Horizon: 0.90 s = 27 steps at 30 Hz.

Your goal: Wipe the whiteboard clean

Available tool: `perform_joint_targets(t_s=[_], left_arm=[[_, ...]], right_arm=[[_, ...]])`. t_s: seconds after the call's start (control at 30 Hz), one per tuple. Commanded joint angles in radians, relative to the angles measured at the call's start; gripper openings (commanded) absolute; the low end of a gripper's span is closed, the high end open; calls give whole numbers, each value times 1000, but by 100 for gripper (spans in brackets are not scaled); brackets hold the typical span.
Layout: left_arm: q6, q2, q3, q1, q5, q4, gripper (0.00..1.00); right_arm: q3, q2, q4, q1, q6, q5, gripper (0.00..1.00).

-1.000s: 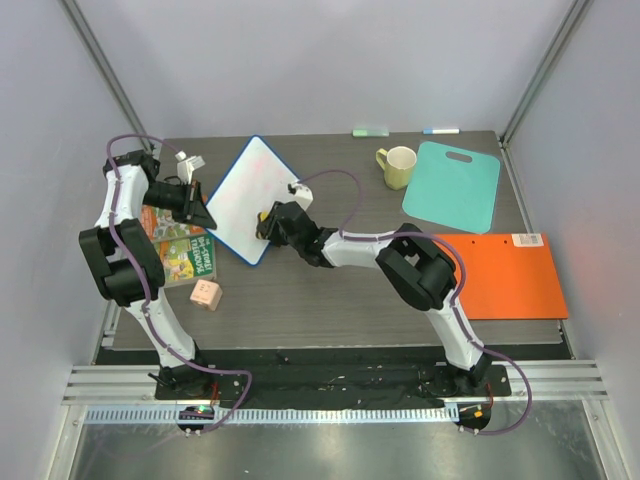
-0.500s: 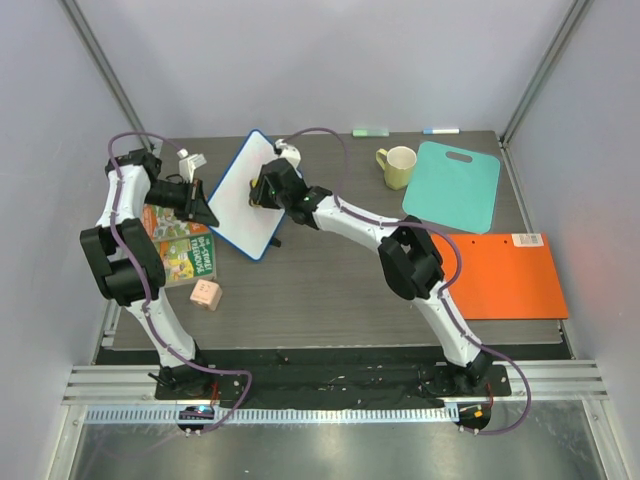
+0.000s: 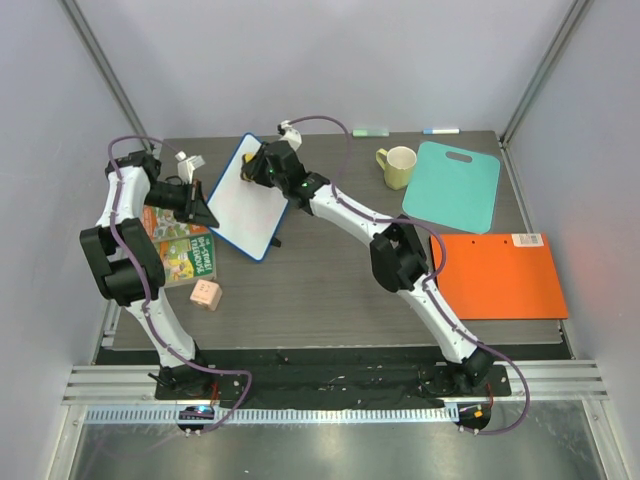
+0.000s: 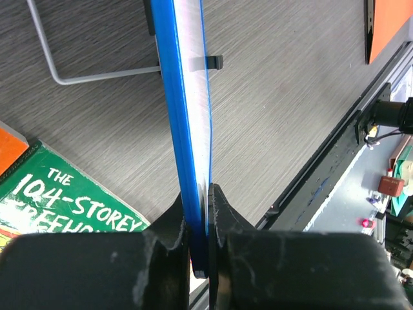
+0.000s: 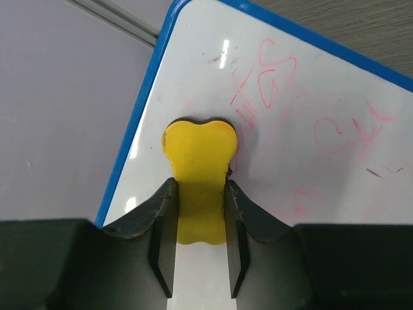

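Left gripper (image 4: 199, 213) is closed down nearly all the way, fingers pinching the blue rim of the whiteboard (image 4: 187, 116) edge-on; in the top view it (image 3: 204, 212) clamps the board's left edge. The whiteboard (image 3: 246, 200) sits on the far-left part of the table (image 3: 330, 290), tilted up on a wire stand (image 4: 64, 79), not flat. Right gripper (image 5: 200, 187) is partly open, jaws clamped on both sides of a yellow eraser (image 5: 199, 150); eraser head is pressed against the board face near its far-left corner, a dark pad edge just showing around it. Top view has the right gripper (image 3: 254, 168) at the board's far end, arm stretched across the table. Pink-red scribbles (image 5: 277, 71) are on the board just right of the eraser, more further right (image 5: 352, 129). A green book (image 3: 186, 256) lies under the left gripper, near-left of the board. Mug (image 3: 398, 166), teal cutting board (image 3: 458, 186) and orange folder (image 3: 500, 275) are on the right, well apart from the board.
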Motion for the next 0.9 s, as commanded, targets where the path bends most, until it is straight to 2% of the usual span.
perform_joint_targets(t_s=[0.0, 0.17, 0.4, 0.57, 0.67, 0.87], left_arm=[[209, -20, -29, -77, -26, -184, 0], [210, -24, -26, -77, -23, -184, 0], [212, -34, -42, -77, -31, -178, 0], [212, -29, -45, -77, -19, -178, 0], [215, -28, -45, -77, -17, -176, 0], [220, -35, -51, -76, -25, -180, 0]], right_arm=[[-24, 96, 38, -36, 92, 9, 1], [-217, 50, 39, -50, 106, 70, 1], [-302, 16, -125, -73, 67, 106, 1], [-414, -15, -65, -64, 31, 54, 1], [-405, -21, 2, -35, 3, -26, 1], [-318, -53, 82, 41, -54, -84, 1]])
